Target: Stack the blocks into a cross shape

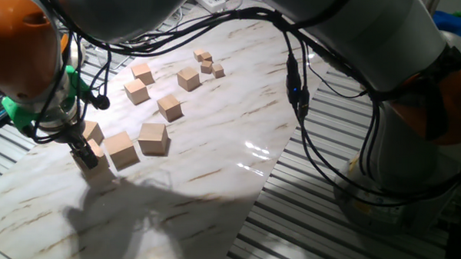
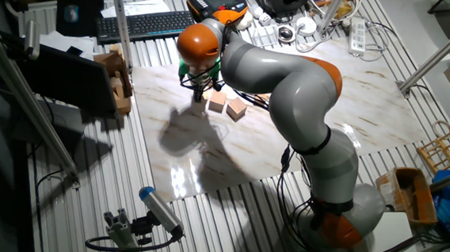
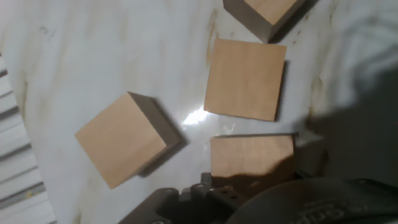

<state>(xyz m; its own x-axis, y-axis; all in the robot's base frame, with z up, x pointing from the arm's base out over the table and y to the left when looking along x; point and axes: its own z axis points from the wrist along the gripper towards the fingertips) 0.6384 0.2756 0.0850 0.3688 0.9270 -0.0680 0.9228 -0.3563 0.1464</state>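
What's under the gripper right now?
In the hand view, one large block is between the gripper's fingers, with the marble table around it. Its near edge is hidden by the gripper body. Two more blocks lie close by.

Couldn't tell if the claw point(image 1: 84, 151) was open or closed on anything. In one fixed view its tips were dark and sat right in front of a block point(image 1: 96, 154), hiding part of it, and the arm covered the top left of the worktop point(image 1: 214, 167). In the other fixed view the arm blocked most of the blocks, only two point(image 2: 225, 104) poked out, too small for detail. Hand view: fingers weren't visible, just a dark blurry housing at the bottom edge covering the near block point(image 3: 251, 155), and another block point(image 3: 264, 14) was cut off by the top edge.
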